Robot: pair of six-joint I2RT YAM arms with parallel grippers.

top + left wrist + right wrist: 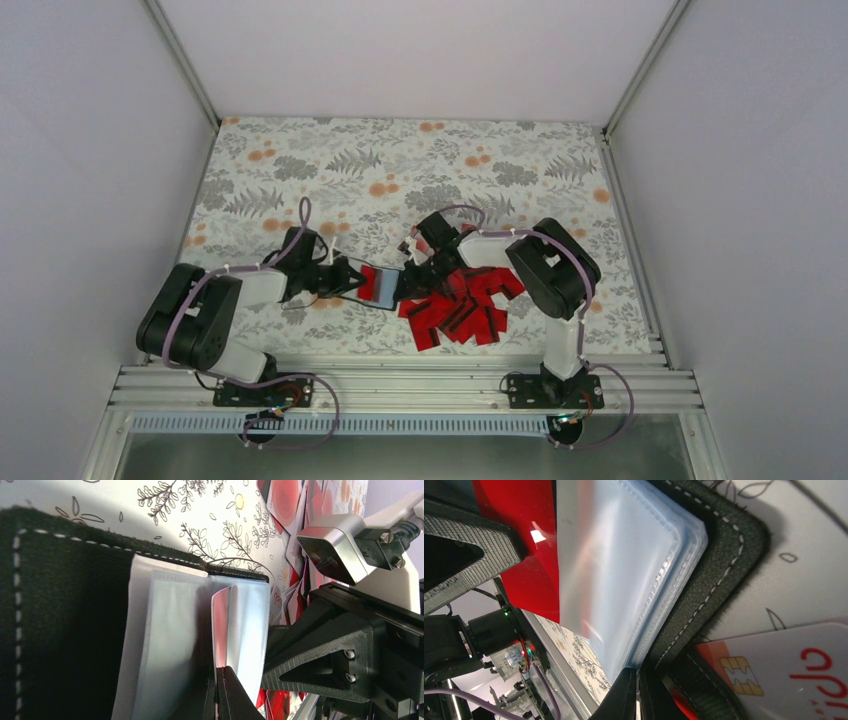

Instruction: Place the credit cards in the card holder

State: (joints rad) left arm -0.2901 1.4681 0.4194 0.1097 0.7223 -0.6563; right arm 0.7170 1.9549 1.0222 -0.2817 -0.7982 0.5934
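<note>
The card holder (388, 292) lies open between my two grippers, a black stitched cover (65, 630) with grey-blue plastic sleeves (624, 565). My left gripper (347, 277) is shut (218, 677) on a red credit card (220, 630) that stands edge-on between the sleeves. That card also shows in the right wrist view (524, 565). My right gripper (408, 285) is shut (638, 677) on the lower edge of the sleeves. A heap of several red credit cards (462, 308) lies just right of the holder, under the right arm.
The flowered cloth (400, 170) covers the table. An aluminium rail (400, 378) runs along the near edge, and white walls stand on three sides. A white card with a gold chip (789, 675) lies beside the holder. The right gripper's body (340, 650) sits close to the left fingers.
</note>
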